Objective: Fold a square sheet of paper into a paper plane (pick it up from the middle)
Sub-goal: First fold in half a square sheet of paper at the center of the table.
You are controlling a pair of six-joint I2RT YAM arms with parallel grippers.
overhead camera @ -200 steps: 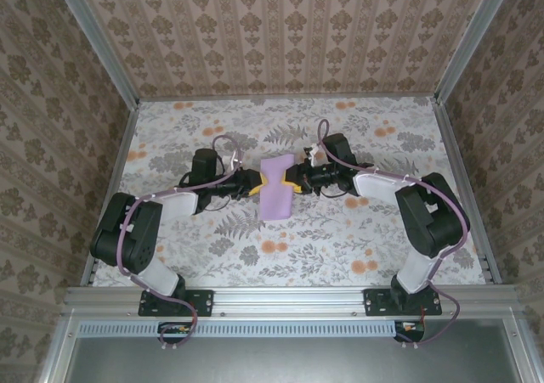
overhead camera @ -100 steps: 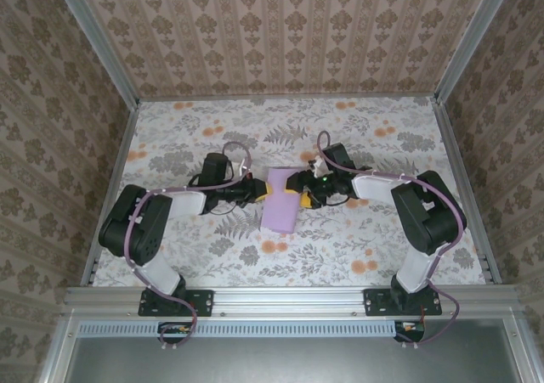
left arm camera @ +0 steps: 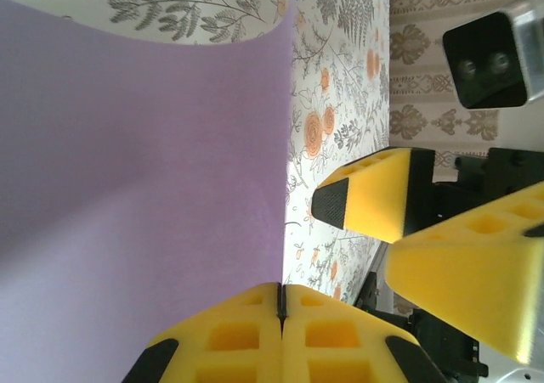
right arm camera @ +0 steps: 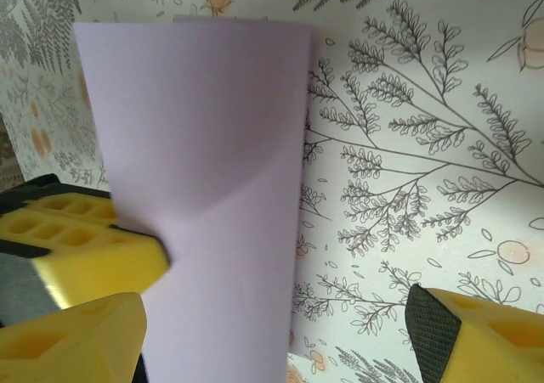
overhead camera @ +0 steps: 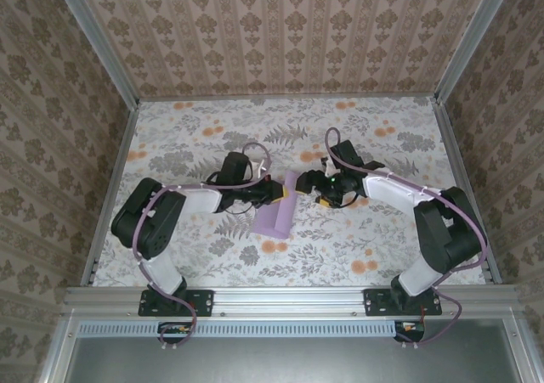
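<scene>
— Where to look for the square sheet of paper [overhead camera: 274, 216]?
— Centre of the top view, over the floral tabletop [overhead camera: 365, 239], as a tall narrow lavender strip. Across the left half of the left wrist view, and upper middle of the right wrist view.
— And the left gripper [overhead camera: 276, 194]?
— Clenched. Yellow pads [left arm camera: 229, 340] pressed flat together at bottom centre of its own view, pinching the sheet's right edge.
— The right gripper [overhead camera: 316, 188]?
— Released, jaws spread wide, just right of the sheet's top. Yellow fingers [right arm camera: 476, 336] at the two lower corners of its own view.
</scene>
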